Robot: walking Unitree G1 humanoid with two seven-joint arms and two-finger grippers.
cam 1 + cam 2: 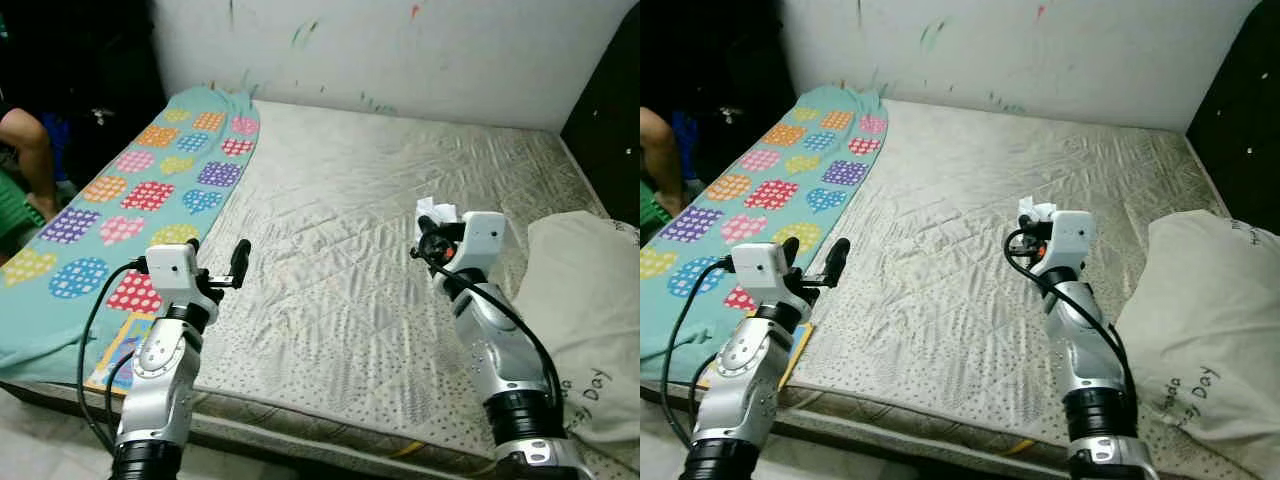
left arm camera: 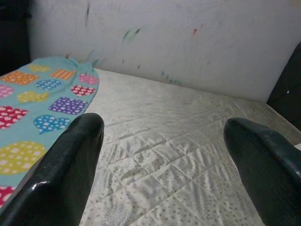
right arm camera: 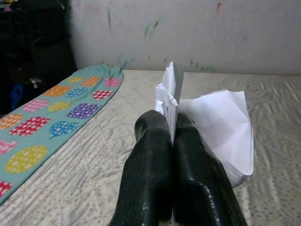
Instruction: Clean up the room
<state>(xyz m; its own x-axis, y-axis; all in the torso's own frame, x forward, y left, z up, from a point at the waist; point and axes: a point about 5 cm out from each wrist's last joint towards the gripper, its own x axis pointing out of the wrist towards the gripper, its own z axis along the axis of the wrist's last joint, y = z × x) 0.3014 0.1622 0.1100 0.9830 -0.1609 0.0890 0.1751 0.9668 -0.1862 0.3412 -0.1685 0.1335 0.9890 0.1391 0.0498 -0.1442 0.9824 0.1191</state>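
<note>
My right gripper [image 3: 171,127] is shut on a crumpled white paper [image 3: 221,127], held in the air above the middle of the bare mattress [image 1: 350,230]. In the left eye view the paper [image 1: 437,212] pokes out beyond the gripper [image 1: 428,232]. My left gripper [image 1: 215,262] is open and holds nothing, hovering near the mattress's front left part, next to the teal blanket [image 1: 140,190] with coloured speech-bubble patches. The left wrist view shows its two black fingers [image 2: 61,174] spread wide over the mattress [image 2: 188,141].
A cream pillow [image 1: 585,320] with writing lies on the mattress's right side. A person's leg [image 1: 30,160] shows at the far left beside the bed. A scribbled white wall [image 1: 400,50] stands behind the bed. A picture panel shows on the blanket's front part.
</note>
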